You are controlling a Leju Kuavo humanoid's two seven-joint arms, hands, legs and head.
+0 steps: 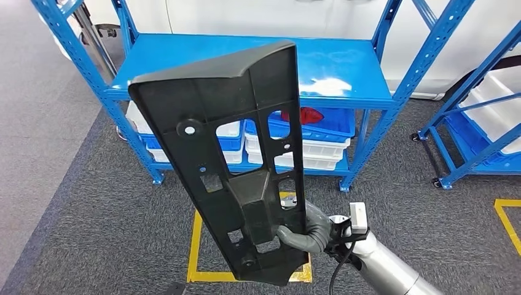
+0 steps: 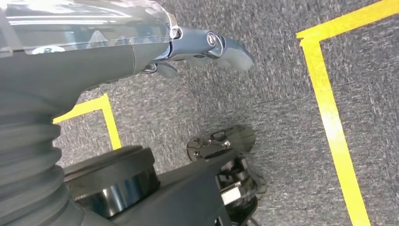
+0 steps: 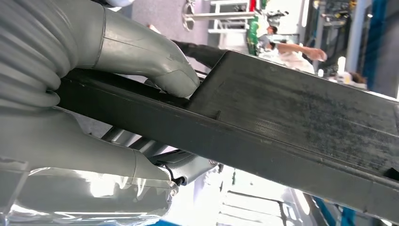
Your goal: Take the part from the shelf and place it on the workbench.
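Observation:
A long black plastic part (image 1: pixel 233 153) with several cut-outs stands nearly upright in front of me, its wide end up. My right hand (image 1: pixel 301 236) grips its lower end from the right. In the right wrist view the thick grey thumb (image 3: pixel 160 66) presses on one face of the part (image 3: pixel 291 122), with the other fingers wrapped beneath it. My left hand (image 2: pixel 207 47) hangs over the grey carpet with nothing in it, fingers stretched out. Behind the part stands the blue shelf (image 1: pixel 344 67), its top board bare.
White and blue bins (image 1: pixel 307 144) sit on the shelf's lower level, one with a red item (image 1: pixel 310 115). A second blue rack (image 1: pixel 485 117) stands at the right. Yellow tape (image 1: pixel 196 246) marks squares on the carpet. A person (image 3: pixel 291 47) appears far off in the right wrist view.

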